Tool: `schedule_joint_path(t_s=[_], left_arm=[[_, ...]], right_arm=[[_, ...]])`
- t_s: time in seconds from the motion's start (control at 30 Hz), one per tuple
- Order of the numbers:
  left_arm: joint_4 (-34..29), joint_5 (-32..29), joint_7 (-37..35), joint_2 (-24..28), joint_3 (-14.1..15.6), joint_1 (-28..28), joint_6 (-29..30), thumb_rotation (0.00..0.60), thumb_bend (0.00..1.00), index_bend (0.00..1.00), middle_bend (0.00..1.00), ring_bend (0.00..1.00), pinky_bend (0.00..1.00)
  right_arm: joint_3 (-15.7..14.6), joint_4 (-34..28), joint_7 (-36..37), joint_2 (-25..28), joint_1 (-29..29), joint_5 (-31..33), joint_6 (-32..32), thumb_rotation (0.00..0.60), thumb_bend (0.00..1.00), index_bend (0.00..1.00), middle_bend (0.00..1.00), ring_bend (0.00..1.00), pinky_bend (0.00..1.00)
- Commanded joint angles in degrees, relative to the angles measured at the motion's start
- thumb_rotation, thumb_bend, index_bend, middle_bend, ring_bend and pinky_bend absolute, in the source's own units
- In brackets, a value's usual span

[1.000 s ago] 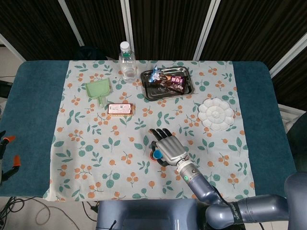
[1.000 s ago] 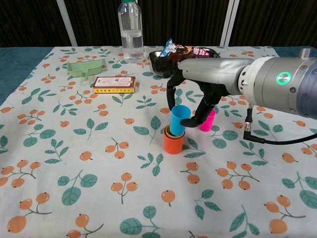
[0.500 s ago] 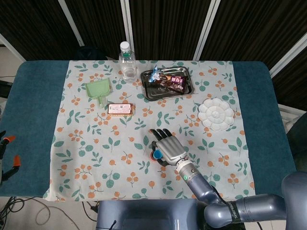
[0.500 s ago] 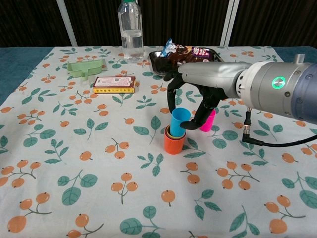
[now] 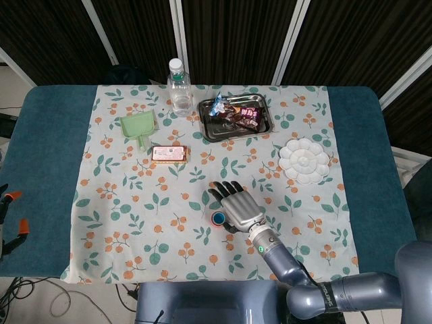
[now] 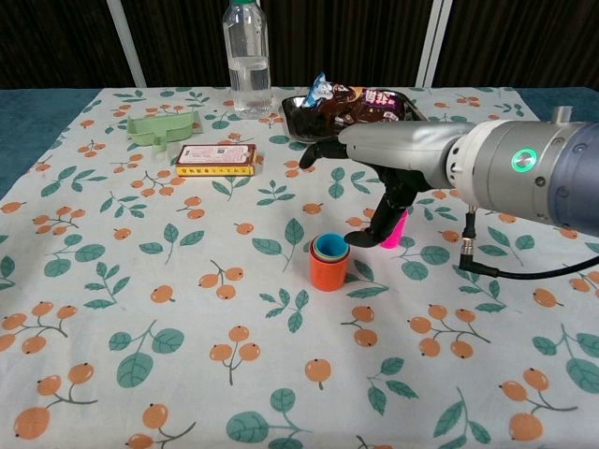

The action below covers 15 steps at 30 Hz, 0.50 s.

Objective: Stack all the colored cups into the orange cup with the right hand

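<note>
Dark curtains close off the far side, and in front of you a blue table carries a cloth (image 6: 140, 309) printed with leaves and orange fruit. Your right hand (image 6: 374, 178) hangs over the middle of it, fingers spread and holding nothing; the thumb tip sits low, just right of the stack. The left hand is just in view at the far left edge.

The orange cup (image 6: 328, 269) stands upright near the cloth's centre, with a blue cup (image 6: 329, 246) nested flush inside it and a thin yellowish rim showing between them. That makes one orange, one blue and, it seems, one yellow already stacked.

One pink cup (image 6: 394, 227) is left out. It stands upright just to the right of the stack and a touch farther away, directly under your palm and partly hidden by the fingers, so it is likely your next grasp: lower onto it, then carry it left and slightly nearer to the stack.

Farther off are one water bottle (image 6: 247, 58), one metal tray (image 5: 235, 118) of snacks, one green scoop (image 6: 161, 128), one flat box (image 6: 216, 159) and one white palette (image 5: 304, 160).
</note>
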Motion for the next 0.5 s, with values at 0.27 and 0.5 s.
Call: schedule_joint_path(t_s=[0.27,0.5], left_arm=[[-0.1,0.0,0.2,0.0,0.1,0.0,-0.1,0.6,0.46,0.23,0.06,0.0,0.05],[-0.2,0.1,0.4,0.0,0.2,0.1,0.1,0.6,0.46,0.23,0.06,0.0,0.05]], right_arm=[[0.1,4.4,1.3,2.0,-1.2,2.9,-0.1,0.6,0.4,0.14,0.0,0.0,0.09],[-0.9,8.2,2.3,1.4,-1.8,4.2,-2.5,0.6,0.4,0.2,0.0,0.0,0.09]])
